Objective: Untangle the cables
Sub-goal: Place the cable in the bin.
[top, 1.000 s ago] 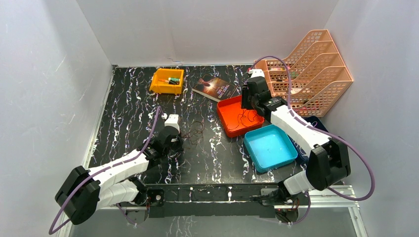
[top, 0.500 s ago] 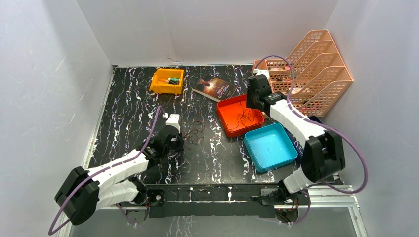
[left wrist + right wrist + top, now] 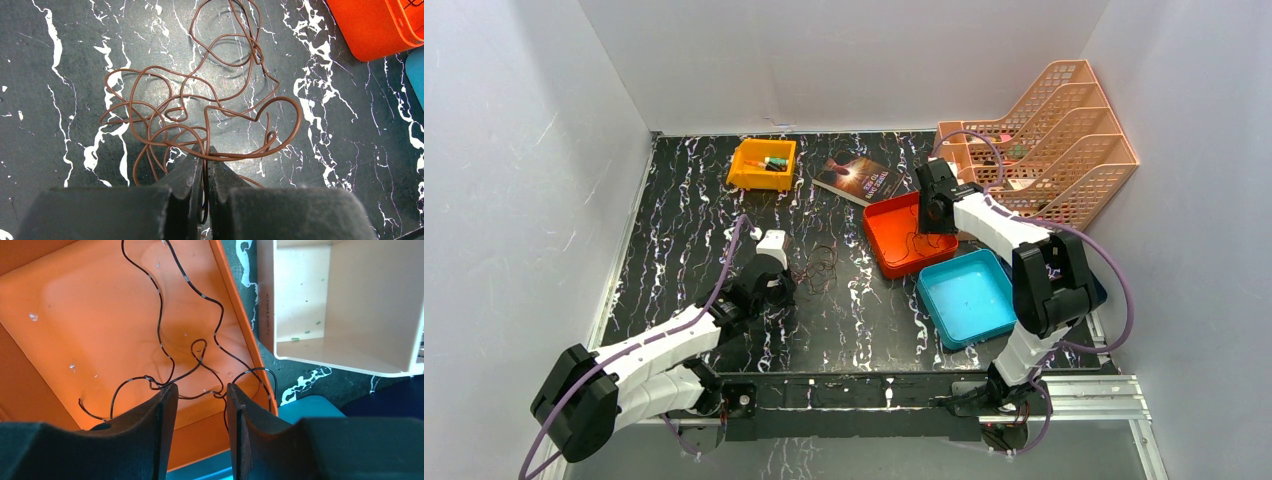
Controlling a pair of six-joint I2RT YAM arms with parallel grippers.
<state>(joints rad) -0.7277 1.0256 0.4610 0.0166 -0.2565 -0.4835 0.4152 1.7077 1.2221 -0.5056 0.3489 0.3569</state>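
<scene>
A thin brown cable (image 3: pixel 298 120) (image 3: pixel 819 265) lies in loose tangled loops on the black marbled table, left of the trays. My left gripper (image 3: pixel 205 152) is shut on one strand at the near edge of that tangle (image 3: pixel 782 285). A separate thin black cable (image 3: pixel 160 320) lies loosely inside the orange tray (image 3: pixel 75 315); the top view shows this black cable (image 3: pixel 916 240) there too. My right gripper (image 3: pixel 200 387) hangs open just above it, fingers either side of a strand, over the tray's right part (image 3: pixel 929 215). No whitish cable shows.
A blue tray (image 3: pixel 969 295) sits just in front of the orange tray (image 3: pixel 889 215). A peach file rack (image 3: pixel 1044 140) stands at the back right, close to my right wrist. A book (image 3: pixel 856 178) and a yellow bin (image 3: pixel 762 163) lie at the back.
My right arm has folded inward, its elbow swinging left and back, while its gripper stays over the orange tray. The left arm and brown cable have not moved.
</scene>
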